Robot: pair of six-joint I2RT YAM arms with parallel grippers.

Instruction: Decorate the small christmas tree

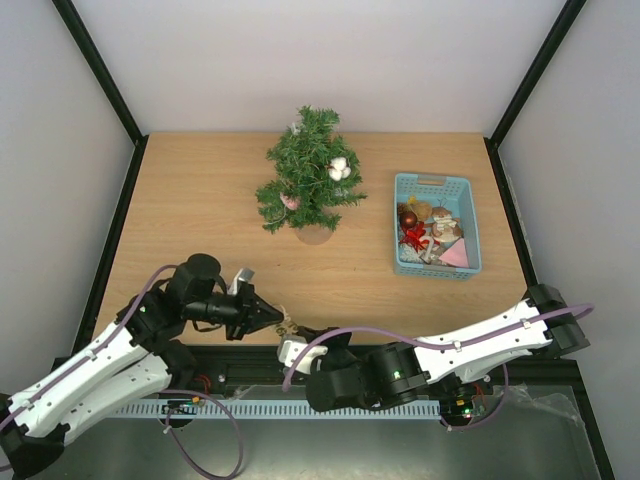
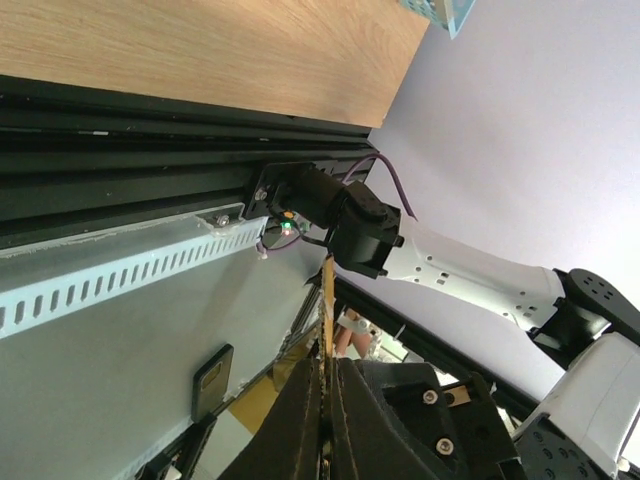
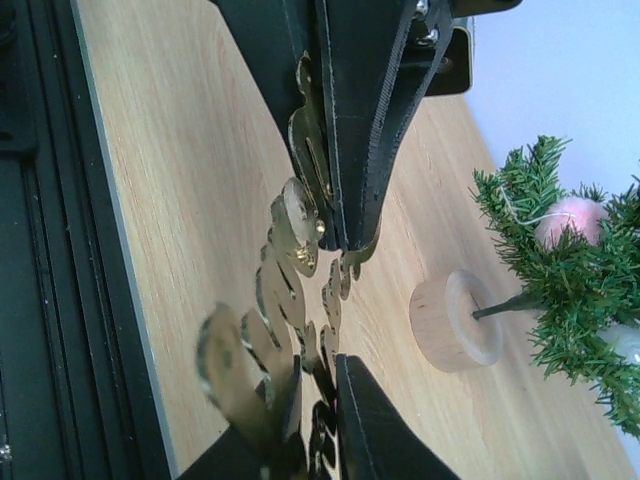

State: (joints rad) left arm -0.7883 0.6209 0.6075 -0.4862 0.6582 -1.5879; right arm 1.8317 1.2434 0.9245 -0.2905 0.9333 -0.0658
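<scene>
Handover step: near the counter's (image 1: 200, 230) front edge the left fingers (image 1: 262, 315) clamp a gold ornament (image 3: 290, 225) that the right fingers (image 3: 385, 440) seem to pinch too, so next the left must let go before the ornament is carried to the small christmas tree (image 1: 308, 180) standing far-centre.

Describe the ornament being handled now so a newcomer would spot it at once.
At the near edge of the wooden table, in front of the small christmas tree, the left gripper clamps the gold ornament. It alone is thin, shiny gold openwork; the other decorations lie in the light-blue basket or hang on the tree.
</scene>
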